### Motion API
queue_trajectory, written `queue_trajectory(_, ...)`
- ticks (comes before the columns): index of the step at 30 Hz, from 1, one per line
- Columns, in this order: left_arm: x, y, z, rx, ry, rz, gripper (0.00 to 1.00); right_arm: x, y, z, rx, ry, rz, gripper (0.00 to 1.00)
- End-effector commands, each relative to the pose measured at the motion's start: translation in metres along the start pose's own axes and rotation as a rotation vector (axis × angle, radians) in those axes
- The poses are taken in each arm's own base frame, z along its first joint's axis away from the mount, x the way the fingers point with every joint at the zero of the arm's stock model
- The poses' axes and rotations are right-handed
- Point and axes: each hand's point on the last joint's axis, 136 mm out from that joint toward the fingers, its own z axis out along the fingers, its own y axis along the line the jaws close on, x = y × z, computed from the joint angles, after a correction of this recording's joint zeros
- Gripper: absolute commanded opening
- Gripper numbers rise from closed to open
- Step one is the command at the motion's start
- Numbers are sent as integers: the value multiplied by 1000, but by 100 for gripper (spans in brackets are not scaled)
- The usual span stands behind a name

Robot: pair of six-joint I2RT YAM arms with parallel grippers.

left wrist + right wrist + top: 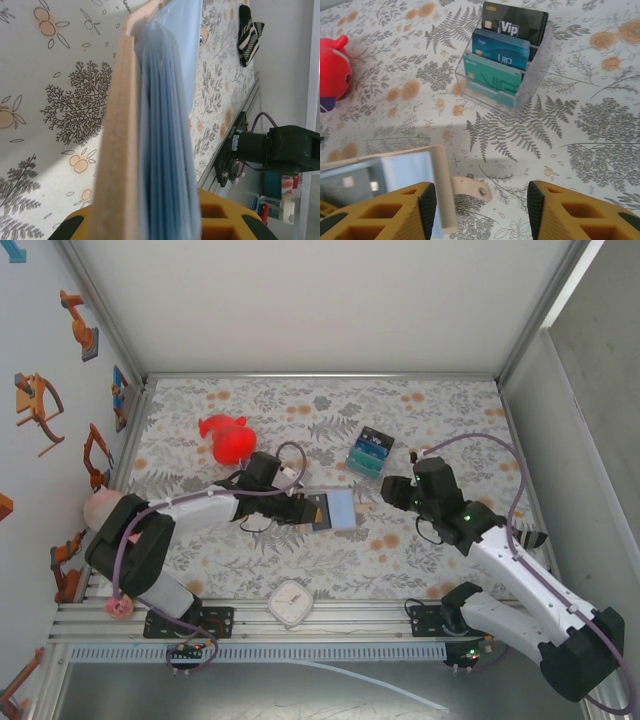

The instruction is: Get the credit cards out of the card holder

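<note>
We look down on a table under a grey-and-orange floral cloth (440, 560), with both arms reaching over its middle. The left gripper (303, 508) is clamped on the small tan bifold card holder with pale blue lining (342, 508) and holds it at the centre of the table. In the left wrist view the holder stands edge-on between the yellow fingers (222, 222).

The right gripper (481, 200) sits just beside the holder's right edge. Its jaws are about half open and nothing is gripped.

A red rounded toy (228, 438) lies beyond the left arm. A clear plastic rack (532, 75) stands beyond the right gripper. A white clock (291, 602) rests at the near edge, between the arm bases.

In the rack we count three upright cards (501, 50): black at the back, blue in the middle, teal in front. What looks like a dark credit card (350, 182) shows inside the holder's pocket. In the right wrist view the holder's little tan side tab (470, 188) lines up with the gap between the right fingers, nearer the left one.
</note>
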Motion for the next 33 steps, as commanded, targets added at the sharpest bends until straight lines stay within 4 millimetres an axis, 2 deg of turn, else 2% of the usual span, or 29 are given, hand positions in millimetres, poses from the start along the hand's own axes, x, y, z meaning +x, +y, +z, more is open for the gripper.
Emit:
queue_trajectory(1, -13, -20, 10, 94, 3, 31, 6, -12, 18, 1, -68, -16, 8, 51)
queue_trajectory(14, -21, 2, 38, 125, 49, -54, 9, -8, 27, 20, -103, 27, 6, 50)
queue_trajectory(19, -16, 13, 43, 125, 92, -92, 10, -6, 26, 23, -96, 37, 8, 50)
queue_trajectory(24, -8, 21, 39, 96, 130, -97, 18, -5, 25, 23, -97, 37, 9, 50)
queue_trajectory(33, -10, 38, 33, -5, 144, -100, 36, -5, 25, 22, -96, 34, 5, 50)
